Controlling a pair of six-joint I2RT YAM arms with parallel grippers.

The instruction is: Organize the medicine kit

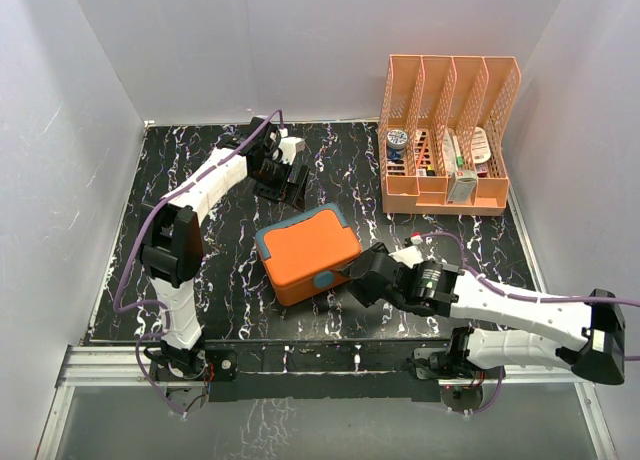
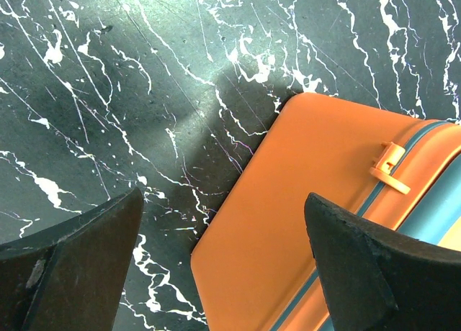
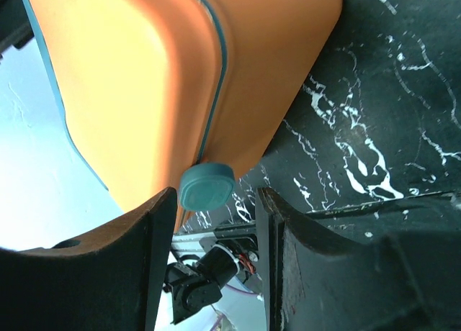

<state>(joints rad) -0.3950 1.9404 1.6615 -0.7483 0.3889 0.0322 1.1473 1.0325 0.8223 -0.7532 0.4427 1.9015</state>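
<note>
The orange rounded plastic medicine kit [image 1: 305, 248] is lying closed on the black marbled table [image 1: 228, 280], its round blue-grey latch [image 3: 207, 187] facing the nearer right gripper [image 3: 214, 203], whose half-open jaws are straddling it unclamped. The left gripper [image 1: 283, 187] is hanging wide open beyond the kit's far edge.

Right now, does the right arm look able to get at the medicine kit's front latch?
Probably yes. The right claw sits right at the blue-grey latch of the medicine kit, its jaws open to either side of it, with nothing in between to block it.
</note>
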